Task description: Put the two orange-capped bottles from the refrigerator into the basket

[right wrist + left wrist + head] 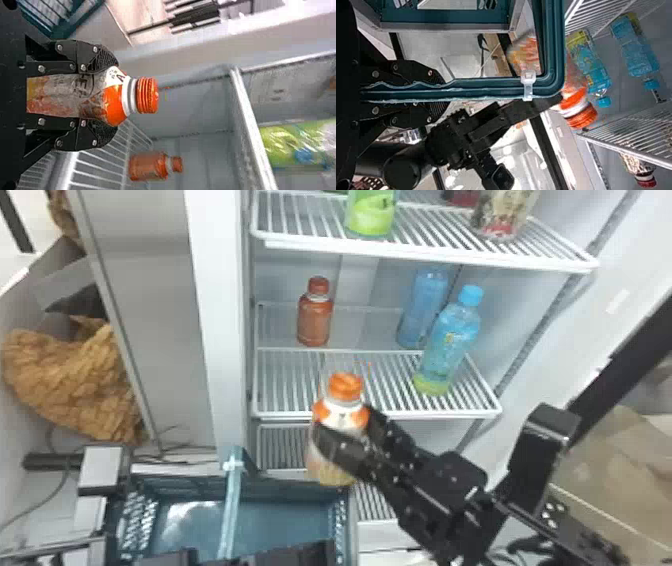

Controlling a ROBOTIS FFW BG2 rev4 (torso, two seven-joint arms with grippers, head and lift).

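Roughly, the job looks near its halfway mark: one bottle is gripped and out in front of the shelves, neither is in the basket, and both drops remain to be done. The refrigerator [215, 315] stands beyond the basket [285, 520], of which there is one, low in the head view, towards seven o'clock. Two grippers are at work. The left gripper [441, 93] is clamped on the basket's handle [486, 90]; the right gripper [113, 95] has its fingers pressed on either side of the first orange-capped bottle [340, 417], near its shoulder. In the head view that bottle hangs at about one o'clock from the basket's middle, close to the rim, so a short shift and a release should settle it, by my judgement.

Two shelves matter here. On the middle shelf [380, 413], the second orange-capped bottle [315, 317] stands upright, between eleven and twelve o'clock from the held one; fetching it is the larger part left. Two blue-capped bottles [447, 340] share that shelf, at one and two o'clock. The top shelf [430, 262] bears one green apple-drink bottle [371, 215] at twelve and one patterned bottle [502, 217] at one. Smallest is a single white clip [529, 85] round the handle.
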